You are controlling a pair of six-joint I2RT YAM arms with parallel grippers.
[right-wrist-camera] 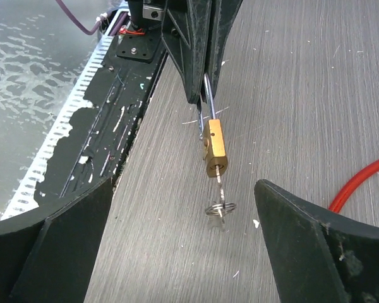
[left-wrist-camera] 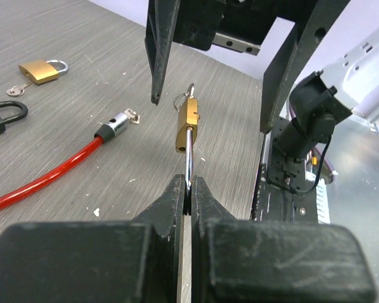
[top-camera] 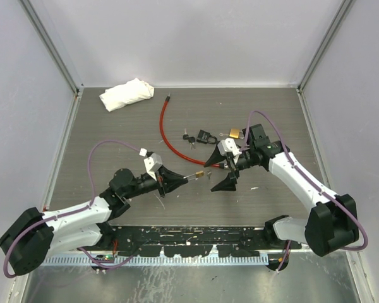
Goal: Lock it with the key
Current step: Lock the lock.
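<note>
A small brass padlock (top-camera: 200, 174) hangs in the air between the two arms. My left gripper (top-camera: 188, 178) is shut on its steel shackle (left-wrist-camera: 188, 161). In the left wrist view the padlock body (left-wrist-camera: 187, 121) points away from my left gripper (left-wrist-camera: 189, 186). A key (right-wrist-camera: 221, 189) with a ring (right-wrist-camera: 220, 207) sits in the keyhole at the padlock's (right-wrist-camera: 215, 149) free end. My right gripper (top-camera: 218, 170) is open and faces that end. In its wrist view the right gripper (right-wrist-camera: 184, 183) has its jaws wide apart on either side of the key, touching nothing.
A second brass padlock (top-camera: 234, 133), a black padlock (top-camera: 207, 136) and loose keys (top-camera: 188, 137) lie behind the grippers. A red cable lock (top-camera: 165, 105) curves from the back towards the middle. A white cloth (top-camera: 127, 93) lies at the back left.
</note>
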